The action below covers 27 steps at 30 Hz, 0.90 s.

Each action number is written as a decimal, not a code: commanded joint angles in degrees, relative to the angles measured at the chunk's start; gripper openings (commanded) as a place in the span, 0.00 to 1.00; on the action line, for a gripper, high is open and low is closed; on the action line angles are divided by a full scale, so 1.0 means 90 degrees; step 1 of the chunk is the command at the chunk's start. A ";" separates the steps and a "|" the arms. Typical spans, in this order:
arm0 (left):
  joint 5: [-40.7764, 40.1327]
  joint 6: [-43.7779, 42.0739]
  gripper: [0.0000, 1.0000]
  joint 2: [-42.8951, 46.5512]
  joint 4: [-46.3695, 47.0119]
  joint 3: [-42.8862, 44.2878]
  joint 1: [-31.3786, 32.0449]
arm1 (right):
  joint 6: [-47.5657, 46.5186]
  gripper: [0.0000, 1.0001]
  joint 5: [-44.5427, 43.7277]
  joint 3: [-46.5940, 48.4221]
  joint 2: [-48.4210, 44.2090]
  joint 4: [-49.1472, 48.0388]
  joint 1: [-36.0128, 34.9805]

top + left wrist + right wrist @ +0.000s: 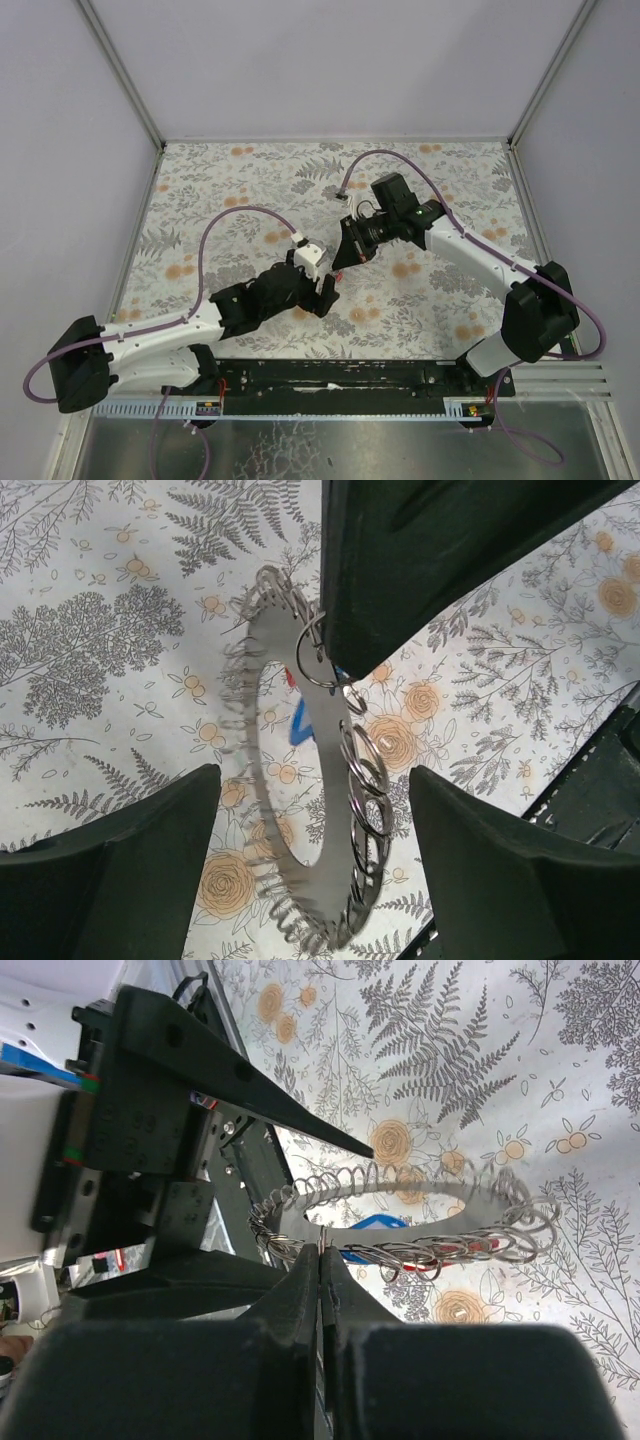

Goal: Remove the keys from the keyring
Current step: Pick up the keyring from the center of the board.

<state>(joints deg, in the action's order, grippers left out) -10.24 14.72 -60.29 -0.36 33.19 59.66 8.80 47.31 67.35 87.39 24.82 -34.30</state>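
While the right gripper [322, 1250] pinches the flat keyring [328, 840] (coil-fringed metal), the left gripper [312, 780] gapes.

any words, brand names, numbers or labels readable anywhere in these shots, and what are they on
No text can be read in any view.
keyring: bare metal, no engraving or stamp visible.
floral table cover: printed ferns and flowers only, no words.
small yellow and red tags at the arm bases, top view: too small to read.
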 commanded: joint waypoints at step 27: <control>-0.0321 -0.0693 0.30 0.0408 0.0505 -0.0046 0.0022 | 0.0951 0.00 0.1096 0.0461 -0.0299 -0.0551 0.0290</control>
<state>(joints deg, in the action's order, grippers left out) -13.87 10.70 -57.14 0.86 32.10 59.66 16.05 53.39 69.25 87.37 22.35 -32.38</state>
